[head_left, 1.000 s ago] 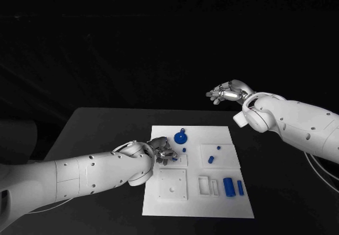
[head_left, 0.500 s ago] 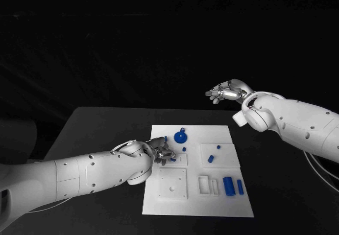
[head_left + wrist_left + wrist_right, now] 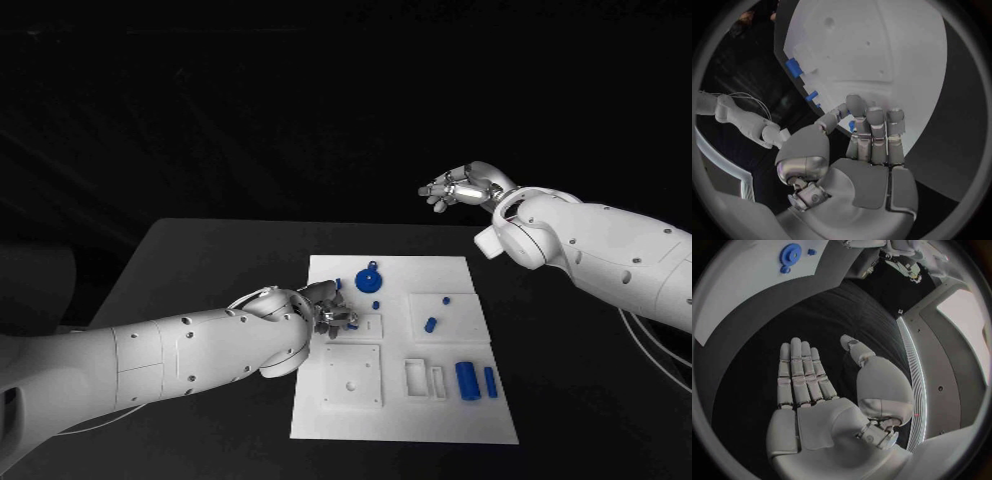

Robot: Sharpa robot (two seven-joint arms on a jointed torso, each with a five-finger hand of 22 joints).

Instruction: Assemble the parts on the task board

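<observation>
My left robot hand (image 3: 329, 307) pinches a small blue part (image 3: 852, 125) at the task board (image 3: 404, 420)'s left edge; my right robot hand (image 3: 464, 187), upper right, spreads wide, holding nothing.

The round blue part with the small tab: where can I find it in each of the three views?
Head view: the round blue part lies at the far end of the task board, just beyond the left hand.
Left wrist view: I cannot make it out here.
Right wrist view: it lies on the board at, beyond the open right hand.
Shared landmark: the white task board itself.
</observation>
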